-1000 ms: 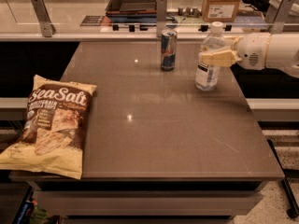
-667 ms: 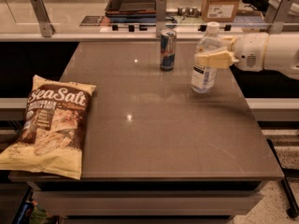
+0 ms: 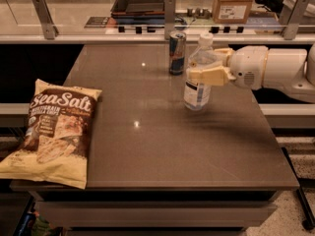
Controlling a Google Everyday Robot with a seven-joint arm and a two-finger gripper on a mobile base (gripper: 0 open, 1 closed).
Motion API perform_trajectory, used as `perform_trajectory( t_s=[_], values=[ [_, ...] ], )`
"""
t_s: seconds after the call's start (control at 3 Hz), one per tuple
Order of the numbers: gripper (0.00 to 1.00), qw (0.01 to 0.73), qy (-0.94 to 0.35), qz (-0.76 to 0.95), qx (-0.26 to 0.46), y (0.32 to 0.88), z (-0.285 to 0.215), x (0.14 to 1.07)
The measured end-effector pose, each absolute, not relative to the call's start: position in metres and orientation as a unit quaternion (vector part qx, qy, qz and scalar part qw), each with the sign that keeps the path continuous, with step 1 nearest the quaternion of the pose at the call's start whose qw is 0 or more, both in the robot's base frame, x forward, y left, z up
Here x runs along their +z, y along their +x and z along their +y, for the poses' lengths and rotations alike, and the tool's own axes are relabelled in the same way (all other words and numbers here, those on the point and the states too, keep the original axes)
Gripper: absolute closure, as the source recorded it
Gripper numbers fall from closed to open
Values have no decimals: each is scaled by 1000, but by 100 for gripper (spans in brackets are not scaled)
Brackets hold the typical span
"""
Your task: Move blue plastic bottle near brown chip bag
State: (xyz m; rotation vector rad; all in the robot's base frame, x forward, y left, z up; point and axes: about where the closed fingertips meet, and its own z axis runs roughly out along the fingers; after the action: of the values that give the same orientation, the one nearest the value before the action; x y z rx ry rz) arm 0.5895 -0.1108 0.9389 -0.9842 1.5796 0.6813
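The blue plastic bottle (image 3: 198,75), clear with a white cap and a white-and-blue label, stands upright near the back right of the brown table (image 3: 167,146). My gripper (image 3: 206,65) reaches in from the right on a white arm and is shut on the bottle's upper half; one cream finger crosses its front. The brown chip bag (image 3: 53,130), dark brown on top with "Sea Salt" lettering and tan-yellow below, lies flat at the table's left front edge, far to the left of the bottle.
A slim blue-and-silver drink can (image 3: 177,52) stands just behind and left of the bottle. A counter with metal posts, a dark tray (image 3: 140,3) and a cardboard box (image 3: 232,4) runs along the back.
The gripper and the bottle have moved to the left and a little toward the front of the table. The can and the chip bag have stayed put.
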Motion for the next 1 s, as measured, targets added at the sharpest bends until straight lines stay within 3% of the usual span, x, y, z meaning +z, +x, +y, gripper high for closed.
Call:
perform_trajectory(
  t_s=[1.0],
  values=[
    [100,542,-458,633,310,501,-4,939]
  ],
)
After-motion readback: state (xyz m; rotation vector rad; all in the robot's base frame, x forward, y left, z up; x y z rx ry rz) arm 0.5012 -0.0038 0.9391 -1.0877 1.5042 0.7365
